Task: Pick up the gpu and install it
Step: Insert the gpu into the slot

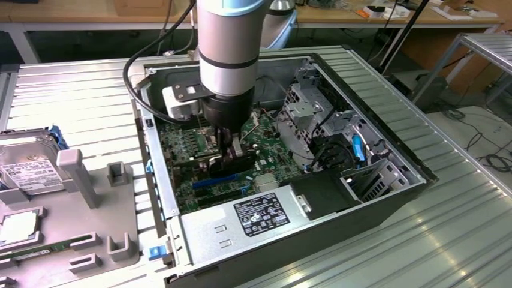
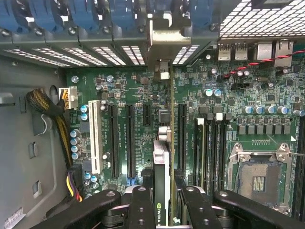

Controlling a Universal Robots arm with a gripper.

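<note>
Gripper (image 2: 164, 212) clamped on the gpu (image 2: 161, 160), card held edge-on and upright, centre of the exterior frame, inside the open PC case (image 1: 352, 234), just over the motherboard (image 2: 124, 81) slots. Hard drive (image 1: 24, 171) at far left.

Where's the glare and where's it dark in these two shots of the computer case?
Exterior view: light glares off the ribbed metal table and the silver arm, which shades the motherboard beneath it. Wrist view: the perforated grille is washed out white, the case wall beside the cables sits dim, and the gpu is unevenly lit.
</note>
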